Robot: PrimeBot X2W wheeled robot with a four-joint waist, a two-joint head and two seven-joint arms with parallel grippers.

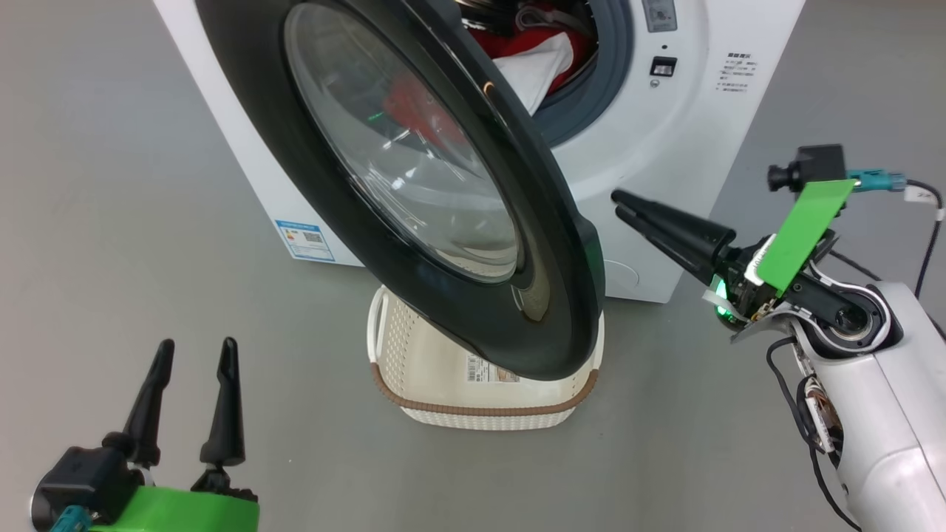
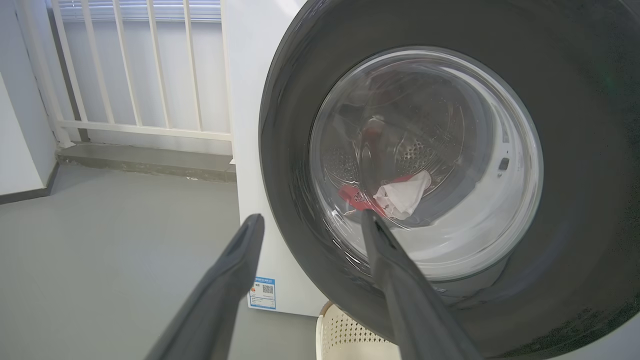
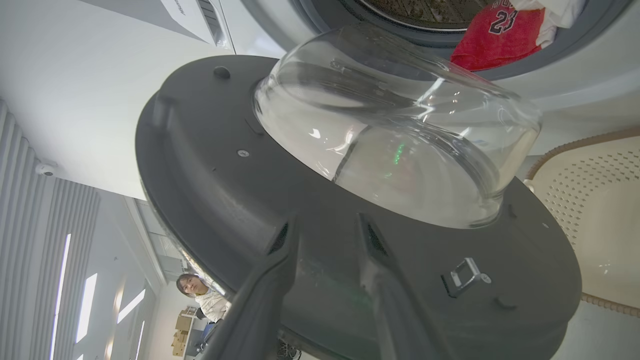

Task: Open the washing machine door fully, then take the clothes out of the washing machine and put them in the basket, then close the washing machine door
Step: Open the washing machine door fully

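The white washing machine [image 1: 665, 185] stands ahead with its door [image 1: 562, 244] swung partway out, the black frame hanging over the cream basket [image 1: 480, 410] on the floor. Clothes [image 1: 532, 66], red and white, lie at the drum's mouth; a red jersey [image 3: 495, 40] marked 23 shows in the right wrist view. My right gripper [image 1: 617, 203] sits just right of the door's free edge, pointing at the door's inner side [image 3: 210, 175], fingers a little apart with nothing between them. Low on the left, my left gripper [image 1: 197, 343] is open, facing the door's glass [image 2: 425, 165].
Grey floor surrounds the machine. A white railing [image 2: 125, 125] and a step lie left of the machine. A blue label [image 1: 304, 240] sits low on the machine's front. A person [image 3: 200, 295] is visible in the distance past the door's edge.
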